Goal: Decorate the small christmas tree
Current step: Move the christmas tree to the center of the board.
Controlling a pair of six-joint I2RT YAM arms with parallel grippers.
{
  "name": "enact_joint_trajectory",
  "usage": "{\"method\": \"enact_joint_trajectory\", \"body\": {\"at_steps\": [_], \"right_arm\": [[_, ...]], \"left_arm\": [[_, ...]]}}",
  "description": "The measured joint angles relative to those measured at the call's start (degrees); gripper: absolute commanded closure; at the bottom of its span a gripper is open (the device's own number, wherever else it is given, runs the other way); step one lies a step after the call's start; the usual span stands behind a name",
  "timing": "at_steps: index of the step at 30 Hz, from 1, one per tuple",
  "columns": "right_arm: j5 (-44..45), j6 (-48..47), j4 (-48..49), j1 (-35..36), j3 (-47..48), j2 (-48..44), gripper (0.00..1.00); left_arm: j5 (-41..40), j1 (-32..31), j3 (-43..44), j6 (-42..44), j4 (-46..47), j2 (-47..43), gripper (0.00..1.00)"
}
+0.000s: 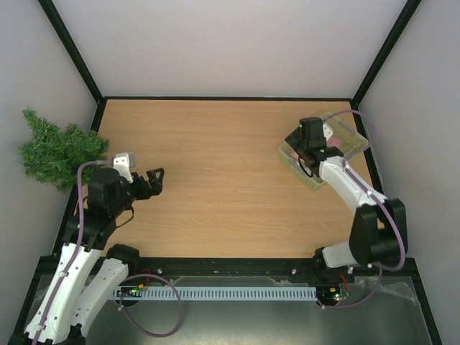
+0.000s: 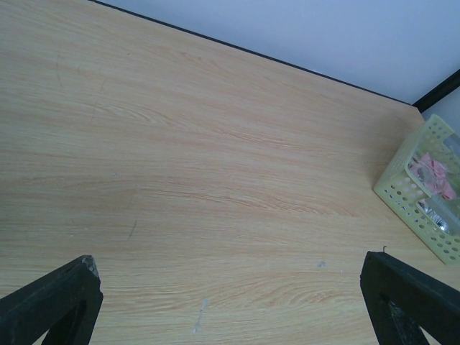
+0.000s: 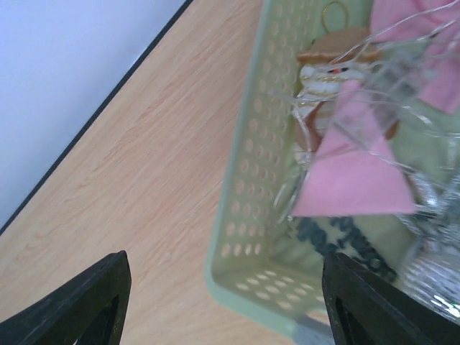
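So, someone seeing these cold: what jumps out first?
The small christmas tree, bushy dark green, stands just beyond the table's left edge, with no decorations visible on it. On the opposite side, at far right, a pale green basket holds pink pieces and clear tangled strands. The right pincer is open just above the basket, and the left pincer hangs open over bare tabletop.

Overhead view wide; wrist views close; basket (image 1: 298,169) in all three.
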Motion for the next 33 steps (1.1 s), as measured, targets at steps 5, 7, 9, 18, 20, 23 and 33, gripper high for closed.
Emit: {"method": "enact_joint_trajectory", "body": {"at_steps": [5, 7, 9, 18, 20, 23, 33], "right_arm": [[-1.4, 2.6, 2.3, 0.0, 5.1, 10.8, 0.3], [-2.1, 2.8, 2.5, 0.0, 7.5, 15.1, 0.33], [-2.6, 2.6, 2.4, 0.0, 9.5, 18.9, 0.36], [-4.8, -2.8, 1.0, 0.0, 10.6, 25.2, 0.54], [-5.5, -4.8, 1.5, 0.0, 8.5, 23.8, 0.56], [-6.1, -7.9, 2.0, 0.2, 3.4, 19.8, 0.58], [-6.4, -16.6, -4.4, 1.4, -14.4, 2.9, 0.56]], "left_arm": [[-0.3, 0.0, 0.0, -0.1, 0.0, 0.2, 0.0], [-0.5, 0.0, 0.0, -0.1, 0.0, 0.2, 0.01], [-0.7, 0.0, 0.0, -0.2, 0.0, 0.2, 0.01], [-0.8, 0.0, 0.0, -0.2, -0.1, 0.2, 0.01], [-0.9, 0.0, 0.0, -0.2, -0.1, 0.3, 0.01], [-1.5, 0.0, 0.1, -0.3, -0.2, 0.5, 0.01], [-10.3, 0.0, 9.8, -0.8, -3.3, 6.1, 0.01]]}}
